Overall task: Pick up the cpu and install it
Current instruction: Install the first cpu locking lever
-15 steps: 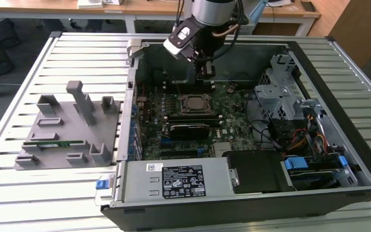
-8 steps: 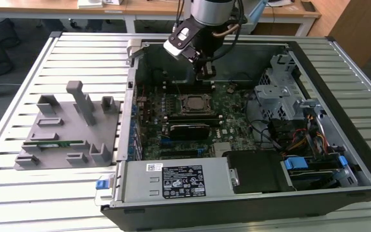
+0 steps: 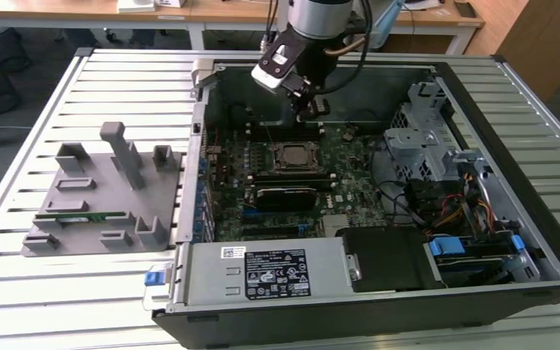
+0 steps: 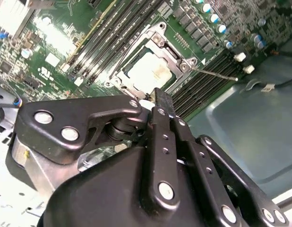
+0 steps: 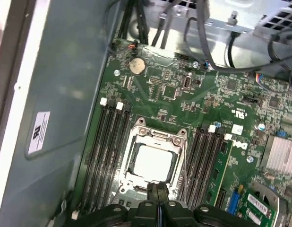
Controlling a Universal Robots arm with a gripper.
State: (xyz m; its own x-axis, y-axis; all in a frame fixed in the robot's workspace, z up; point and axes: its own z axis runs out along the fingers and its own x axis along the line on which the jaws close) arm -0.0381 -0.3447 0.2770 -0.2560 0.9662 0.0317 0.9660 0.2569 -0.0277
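Note:
The cpu (image 5: 153, 161) is a silvery-white square lying flat inside the metal-framed socket (image 5: 136, 137) on the green motherboard; it also shows in the second wrist view (image 4: 150, 71) and as a small square in the exterior view (image 3: 290, 155). My gripper (image 3: 309, 109) hangs inside the open computer case, above the board and just behind the socket. In both wrist views its black fingertips (image 5: 158, 188) (image 4: 158, 100) are pressed together with nothing between them, a short way above the socket's edge and clear of the chip.
Black memory slots (image 5: 108, 151) flank the socket on both sides. A metal drive cage (image 3: 426, 138) and cables (image 3: 455, 211) fill the case's right side, and a power supply (image 3: 265, 273) its front. A grey fixture (image 3: 95, 197) holding a green memory stick (image 3: 81, 216) stands outside, on the exterior view's left.

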